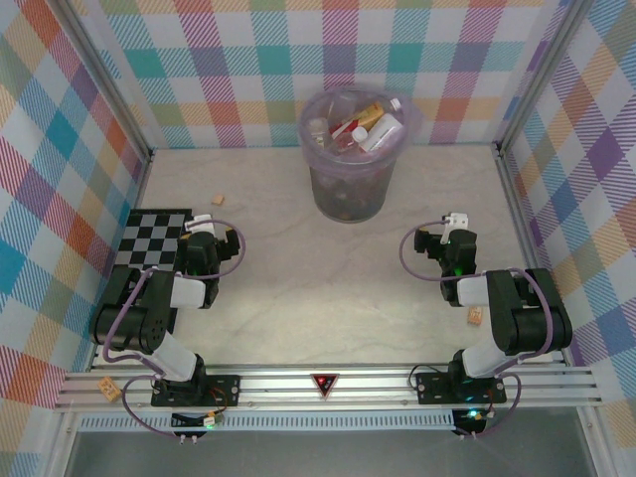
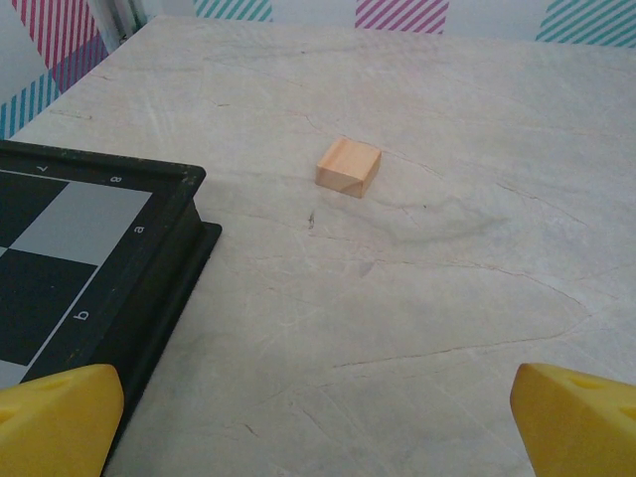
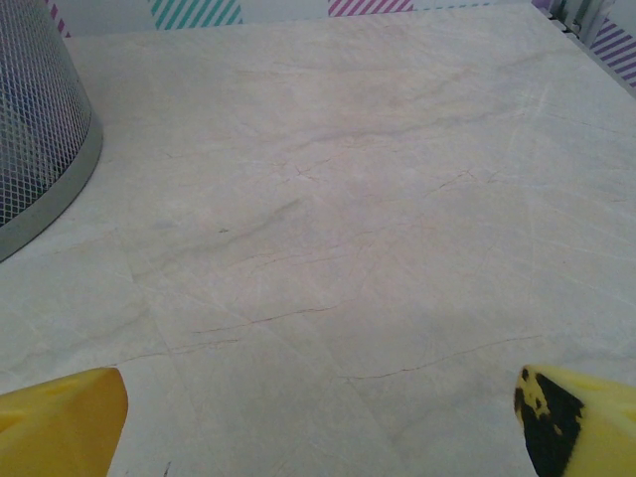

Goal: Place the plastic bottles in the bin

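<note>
- Broadly, the pale marbled worktop (image 1: 298, 308) takes up most of the scene, with plaid panels (image 1: 60, 149) walling it on three sides.
- At its far middle stands the bin (image 1: 348, 194), upright, round and translucent grey-lilac. Its lower wall also shows at the left edge of the right wrist view.
- Plastic bottles (image 1: 376, 127) are piled inside the bin up to the rim. White, red and yellow labels show on top, and dimmer shapes show through the wall lower down.
- A black-framed chessboard (image 1: 149, 238) lies flat on the left side of the worktop, beside the left arm.
- The left tool (image 2: 318, 427) hangs low over the worktop just beside the chessboard's corner. Its yellow fingers are spread wide with nothing between them.
- The right tool (image 3: 318, 427) hangs over bare worktop, near-right of the bin and well apart from it. Its fingers are likewise spread wide and empty, and one tip bears a dark smudge.
- A tan block (image 2: 349, 167) sits on the worktop ahead of the left tool, apart from the chessboard.
- A second tan block (image 1: 476, 316) lies beside the right arm, and a third tan block (image 1: 107, 389) rests on the metal rail (image 1: 378, 383) at the near-left corner.
</note>
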`<action>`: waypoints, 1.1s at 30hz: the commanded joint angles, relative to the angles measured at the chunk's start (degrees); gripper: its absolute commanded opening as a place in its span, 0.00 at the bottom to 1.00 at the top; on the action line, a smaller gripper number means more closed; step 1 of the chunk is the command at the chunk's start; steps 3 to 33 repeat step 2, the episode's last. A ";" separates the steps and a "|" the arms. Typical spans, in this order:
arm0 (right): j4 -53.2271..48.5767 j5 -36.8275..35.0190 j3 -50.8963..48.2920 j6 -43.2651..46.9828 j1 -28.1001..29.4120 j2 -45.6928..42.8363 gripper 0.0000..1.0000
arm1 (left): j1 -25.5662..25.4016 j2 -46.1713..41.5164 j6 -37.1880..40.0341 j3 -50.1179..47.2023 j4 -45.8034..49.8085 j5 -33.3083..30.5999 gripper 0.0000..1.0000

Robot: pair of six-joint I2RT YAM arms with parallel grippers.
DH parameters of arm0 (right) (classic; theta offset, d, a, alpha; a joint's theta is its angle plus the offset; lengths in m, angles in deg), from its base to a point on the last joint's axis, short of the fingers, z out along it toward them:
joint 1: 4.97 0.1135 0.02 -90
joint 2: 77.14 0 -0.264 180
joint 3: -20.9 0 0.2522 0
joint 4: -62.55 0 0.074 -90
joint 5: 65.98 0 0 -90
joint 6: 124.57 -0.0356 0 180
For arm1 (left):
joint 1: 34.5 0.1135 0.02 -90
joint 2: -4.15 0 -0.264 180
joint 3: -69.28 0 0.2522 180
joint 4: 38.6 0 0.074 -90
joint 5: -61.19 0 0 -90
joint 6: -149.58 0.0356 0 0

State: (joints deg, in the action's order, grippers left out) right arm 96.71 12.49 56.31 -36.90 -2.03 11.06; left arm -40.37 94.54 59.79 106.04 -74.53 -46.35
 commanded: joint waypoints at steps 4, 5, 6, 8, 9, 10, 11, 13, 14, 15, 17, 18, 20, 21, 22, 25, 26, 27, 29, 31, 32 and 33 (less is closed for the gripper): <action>1.38 0.86 0.85 -0.52 -0.44 -0.35 0.99 | 0.17 0.11 -0.59 -0.52 -1.85 0.55 1.00; 1.38 0.86 0.85 -0.52 -0.44 -0.35 0.99 | 0.17 0.11 -0.59 -0.52 -1.85 0.55 1.00; 1.38 0.86 0.85 -0.52 -0.44 -0.35 0.99 | 0.17 0.11 -0.59 -0.52 -1.85 0.55 1.00; 1.38 0.86 0.85 -0.52 -0.44 -0.35 0.99 | 0.17 0.11 -0.59 -0.52 -1.85 0.55 1.00; 1.38 0.86 0.85 -0.52 -0.44 -0.35 0.99 | 0.17 0.11 -0.59 -0.52 -1.85 0.55 1.00; 1.38 0.86 0.85 -0.52 -0.44 -0.35 0.99 | 0.17 0.11 -0.59 -0.52 -1.85 0.55 1.00; 1.38 0.86 0.85 -0.52 -0.44 -0.35 0.99 | 0.17 0.11 -0.59 -0.52 -1.85 0.55 1.00; 1.38 0.86 0.85 -0.52 -0.44 -0.35 0.99 | 0.17 0.11 -0.59 -0.52 -1.85 0.55 1.00; 1.38 0.86 0.85 -0.52 -0.44 -0.35 0.99 | 0.17 0.11 -0.59 -0.52 -1.85 0.55 1.00; 1.38 0.86 0.85 -0.52 -0.44 -0.35 0.99 | 0.17 0.11 -0.59 -0.52 -1.85 0.55 1.00; 1.38 0.86 0.85 -0.52 -0.44 -0.35 0.99 | 0.17 0.11 -0.59 -0.52 -1.85 0.55 1.00; 1.38 0.86 0.85 -0.52 -0.44 -0.35 0.99 | 0.17 0.11 -0.59 -0.52 -1.85 0.55 1.00; 1.38 0.86 0.85 -0.52 -0.44 -0.35 0.99 | 0.17 0.11 -0.59 -0.52 -1.85 0.55 1.00; 1.38 0.86 0.85 -0.52 -0.44 -0.35 0.99 | 0.17 0.11 -0.59 -0.52 -1.85 0.55 1.00; 1.38 0.86 0.85 -0.52 -0.44 -0.35 0.99 | 0.17 0.11 -0.59 -0.52 -1.85 0.55 1.00; 1.38 0.86 0.85 -0.52 -0.44 -0.35 0.99 | 0.17 0.11 -0.59 -0.52 -1.85 0.55 1.00; 1.38 0.86 0.85 -0.52 -0.44 -0.35 0.99 | 0.17 0.11 -0.59 -0.52 -1.85 0.55 1.00; 1.38 0.86 0.85 -0.52 -0.44 -0.35 0.99 | 0.17 0.11 -0.59 -0.52 -1.85 0.55 1.00; 1.38 0.86 0.85 -0.52 -0.44 -0.35 0.99 | 0.17 0.11 -0.59 -0.52 -1.85 0.55 1.00; 1.38 0.86 0.85 -0.52 -0.44 -0.35 0.99 | 0.17 0.11 -0.59 -0.52 -1.85 0.55 1.00; 1.38 0.86 0.85 -0.52 -0.44 -0.35 0.99 | 0.17 0.11 -0.59 -0.52 -1.85 0.55 1.00; 1.38 0.86 0.85 -0.52 -0.44 -0.35 0.99 | 0.17 0.11 -0.59 -0.52 -1.85 0.55 1.00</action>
